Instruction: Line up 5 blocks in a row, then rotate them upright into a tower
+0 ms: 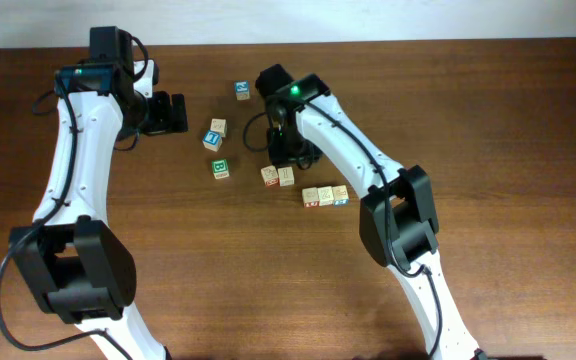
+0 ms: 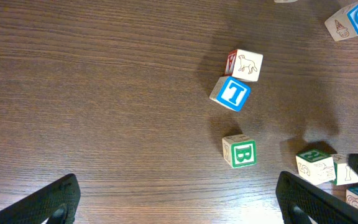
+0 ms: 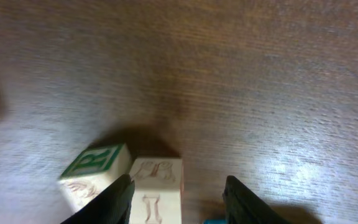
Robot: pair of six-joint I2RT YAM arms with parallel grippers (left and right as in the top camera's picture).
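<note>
1. I am watching the left gripper (image 1: pixel 165 113) hovering at the far left of the table (image 1: pixel 528 110). Its pincer is standing wide, with only bare wood between the fingers (image 2: pixel 48 202)
2. The right gripper (image 1: pixel 286 150) is hanging low over the middle of the table, and its pincer is standing roughly half wide
3. Through the right wrist camera I am seeing the I block (image 3: pixel 158 186) lying between those fingers. It is just beside one finger (image 3: pixel 114 202), and wood is showing between it and the other, so nothing is being clamped
4. The green R block (image 3: pixel 95 167) is sitting right against the I block on its left, outside the pincer
5. The green B block (image 1: pixel 220 168) is lying alone, left of that pair
6. Farther away, the blue T block (image 1: pixel 213 138) and the dog block (image 1: pixel 218 125) are sitting just beside each other, and the blue D block (image 1: pixel 241 90) is lying farthest of all
7. A row of three blocks (image 1: pixel 325 195) is lying side by side, touching, a little nearer and to the right of the right gripper
</note>
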